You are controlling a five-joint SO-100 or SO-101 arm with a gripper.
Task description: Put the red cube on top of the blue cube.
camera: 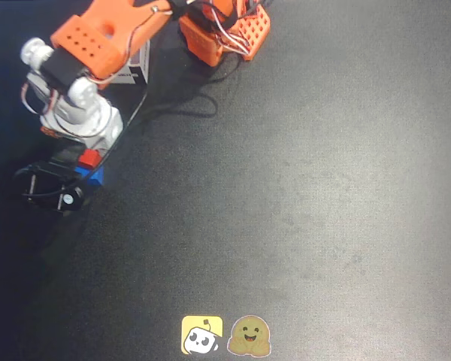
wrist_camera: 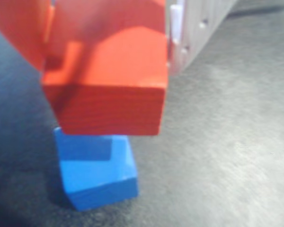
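At the nine o'clock edge of the dark table [camera: 301,203] in the overhead view, the orange-and-white arm [camera: 86,60] reaches down from eleven o'clock, its gripper [camera: 86,162] clamped on the red cube [camera: 89,158], which shows only as a small red patch beneath the white wrist. The blue cube [camera: 96,176] peeks out just toward five o'clock of the red one, its corner bright against the mat, with the black camera mount [camera: 49,188] sitting at eight o'clock of both. In the wrist view, the red cube [wrist_camera: 109,90] fills the upper centre, pinched between an orange finger [wrist_camera: 19,33] at ten o'clock and a white finger [wrist_camera: 199,28] at one o'clock. The blue cube [wrist_camera: 97,172] sits on the table at six o'clock of the red one, turned slightly askew, its top face partly hidden behind the red cube's lower edge; whether the two touch cannot be told from either view. Two stickers, a yellow one [camera: 202,335] and a brown smiling one [camera: 249,337], lie side by side at the overhead view's six o'clock edge, well apart from the cubes. The orange base [camera: 225,30] stands at twelve o'clock.
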